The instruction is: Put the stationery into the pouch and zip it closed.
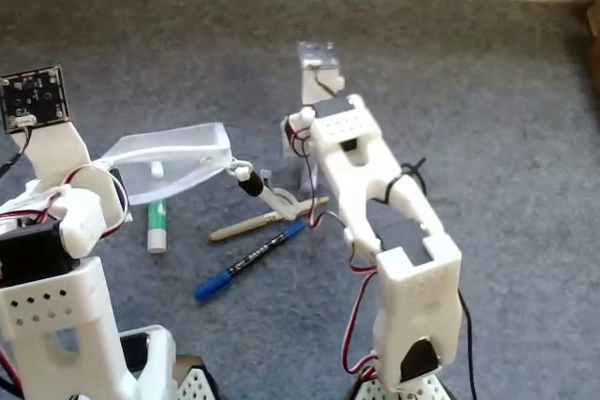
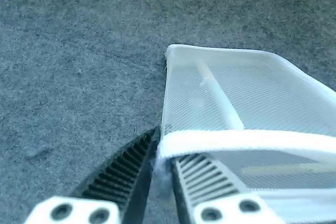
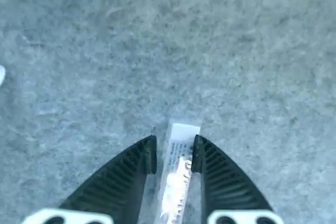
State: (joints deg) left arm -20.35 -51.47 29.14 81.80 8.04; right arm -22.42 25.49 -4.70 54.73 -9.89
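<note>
Our left tool point(image 2: 164, 169) pinches the pouch point(image 2: 247, 93), right tool point(image 3: 174, 156) straddles a clear packet point(image 3: 179, 142); blue pen point(image 1: 248, 259), glue stick point(image 1: 157, 227) lie outside; zipping undone, we judge.

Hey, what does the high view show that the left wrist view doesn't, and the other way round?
The high view adds the blue pen, the glue stick and a wooden stick lying on the grey carpet, plus the right arm with a clear packet at its tip. The left wrist view adds the close look: the left hand shut on a corner of the mesh pouch, beside its white band. Both share the held pouch and the carpet.
</note>
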